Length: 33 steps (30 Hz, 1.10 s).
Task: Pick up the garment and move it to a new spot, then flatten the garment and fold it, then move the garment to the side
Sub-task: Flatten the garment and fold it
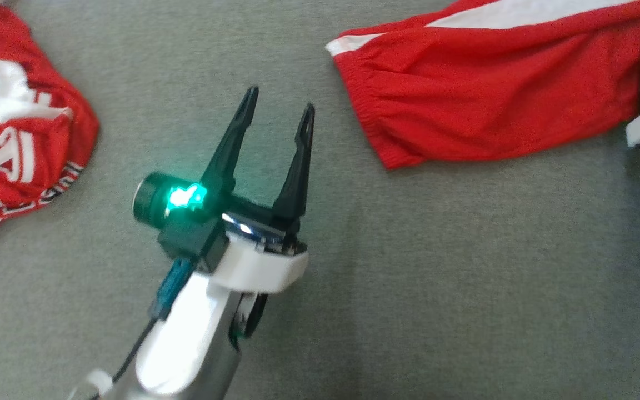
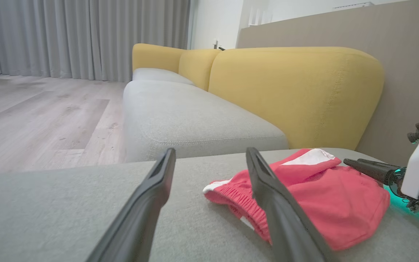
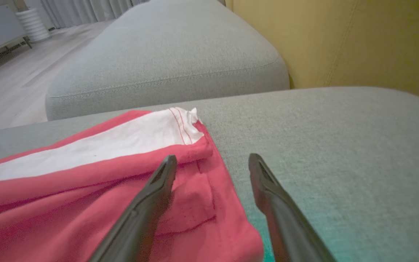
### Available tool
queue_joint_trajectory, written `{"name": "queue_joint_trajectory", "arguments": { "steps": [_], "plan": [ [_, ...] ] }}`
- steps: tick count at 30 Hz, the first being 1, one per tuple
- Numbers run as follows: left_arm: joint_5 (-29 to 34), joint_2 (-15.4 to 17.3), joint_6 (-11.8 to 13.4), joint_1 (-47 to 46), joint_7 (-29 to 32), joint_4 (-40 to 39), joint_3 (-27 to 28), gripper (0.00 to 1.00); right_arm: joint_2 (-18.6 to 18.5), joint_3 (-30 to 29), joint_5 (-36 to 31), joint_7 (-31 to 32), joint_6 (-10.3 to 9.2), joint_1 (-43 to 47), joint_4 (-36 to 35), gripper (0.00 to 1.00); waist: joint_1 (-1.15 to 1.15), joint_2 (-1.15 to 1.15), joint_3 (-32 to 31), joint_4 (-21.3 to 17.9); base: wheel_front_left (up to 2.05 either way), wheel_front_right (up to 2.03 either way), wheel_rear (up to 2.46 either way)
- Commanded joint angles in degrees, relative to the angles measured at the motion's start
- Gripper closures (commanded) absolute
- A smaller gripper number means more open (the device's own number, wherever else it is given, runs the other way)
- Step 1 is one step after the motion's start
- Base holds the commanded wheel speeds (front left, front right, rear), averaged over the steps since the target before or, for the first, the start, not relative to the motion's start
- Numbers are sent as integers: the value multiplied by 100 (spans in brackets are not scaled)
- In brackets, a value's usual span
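Left hand (image 1: 281,99) splayed near garment (image 1: 492,94).

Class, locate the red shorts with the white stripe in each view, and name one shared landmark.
Head view: red shorts upper right.
Left wrist view: red shorts lower right.
Right wrist view: red shorts lower left.
Shared landmark: grey cushion beneath them.

My left hand (image 1: 281,103): fingers spread wide, nothing between them, pointing up the head view. Pale forearm (image 1: 186,333) enters from the lower edge. My right hand (image 3: 212,159): fingers equally parted, gripping nothing.
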Motion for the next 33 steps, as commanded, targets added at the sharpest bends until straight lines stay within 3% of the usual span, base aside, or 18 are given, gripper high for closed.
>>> {"name": "queue_joint_trajectory", "arguments": {
  "steps": [1, 9, 10, 11, 12, 19, 27, 33],
  "plan": [
    [65, 34, 45, 152, -23, -341, 221, 0, -155, 106, 112, 96, -4, -187, -37, 0, 0, 0, -9, 150, 0, 0, 0],
    [156, 33, 155, 633, -24, -869, 232, 0, -409, 87, 379, 713, -4, -434, 867, 0, 0, 0, -98, 578, 0, 0, 0],
    [151, 33, 171, 655, -24, -902, 247, 0, -368, 128, 433, 857, -4, -424, 966, 12, 0, 0, -126, 592, 0, 0, 0],
    [152, 33, 187, 675, -24, -930, 268, 0, -330, 163, 503, 957, -4, -409, 1026, 66, 0, 0, -161, 597, 0, 0, 0],
    [156, 33, 199, 701, -24, -950, 292, 0, -295, 200, 573, 1007, -4, -386, 1045, 100, 0, 0, -200, 587, 0, 0, 0],
    [202, 33, 239, 1008, -24, -995, 585, 0, -353, 290, 989, 449, -4, -75, 863, 100, 0, 0, -594, 255, 0, 0, 0],
    [284, 33, 107, 1340, -24, -947, 812, 0, -981, 304, 1208, 43, -4, 499, 754, 100, 0, 0, -1030, -24, 0, 0, 0],
    [264, 33, 71, 1488, -24, -928, 856, 0, -875, 435, 1314, -26, -4, 476, 188, 100, 0, 0, -1244, -122, 0, 0, 0]
  ]
}}
